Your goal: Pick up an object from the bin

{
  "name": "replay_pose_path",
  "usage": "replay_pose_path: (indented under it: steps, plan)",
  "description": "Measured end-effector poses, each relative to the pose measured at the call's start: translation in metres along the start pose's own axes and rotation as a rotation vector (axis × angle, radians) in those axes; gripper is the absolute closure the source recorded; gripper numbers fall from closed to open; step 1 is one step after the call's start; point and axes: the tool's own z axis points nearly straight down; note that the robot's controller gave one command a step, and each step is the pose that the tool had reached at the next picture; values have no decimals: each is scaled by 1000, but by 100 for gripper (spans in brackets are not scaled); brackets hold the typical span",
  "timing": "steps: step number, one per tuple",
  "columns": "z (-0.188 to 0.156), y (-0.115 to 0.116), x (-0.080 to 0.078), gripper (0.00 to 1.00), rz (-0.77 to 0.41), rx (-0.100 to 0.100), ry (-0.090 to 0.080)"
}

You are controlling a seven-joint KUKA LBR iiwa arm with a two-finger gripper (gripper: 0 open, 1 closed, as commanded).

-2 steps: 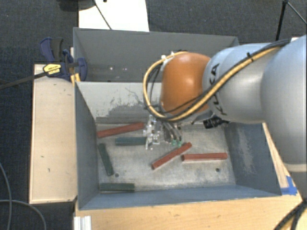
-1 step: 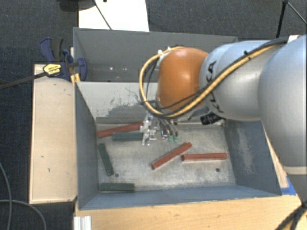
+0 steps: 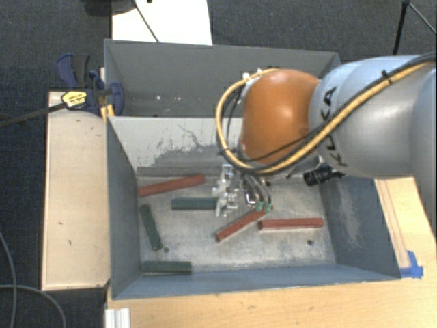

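Observation:
My gripper [image 3: 237, 202] hangs low in the middle of the bin, its metal fingers just above the floor. A red-brown bar [image 3: 237, 227] lies slanted right under it, its upper end at the fingertips. Just left of the fingers lies a dark green bar [image 3: 194, 203], flat and level. To the right rests another red-brown bar [image 3: 290, 223], also flat. Nothing shows between the fingers, and their gap is hidden by the gripper's own parts.
A long red-brown bar [image 3: 171, 185] lies at the back left. One dark green bar [image 3: 150, 227] lies along the left wall, another [image 3: 166, 268] by the front wall. The arm with its orange cover hangs over the bin's right half.

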Motion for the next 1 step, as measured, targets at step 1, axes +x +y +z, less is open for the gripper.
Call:
replay_pose_path:
  steps: [1]
  plan:
    - [-49, -4, -32, 100, -4, -3, -10]
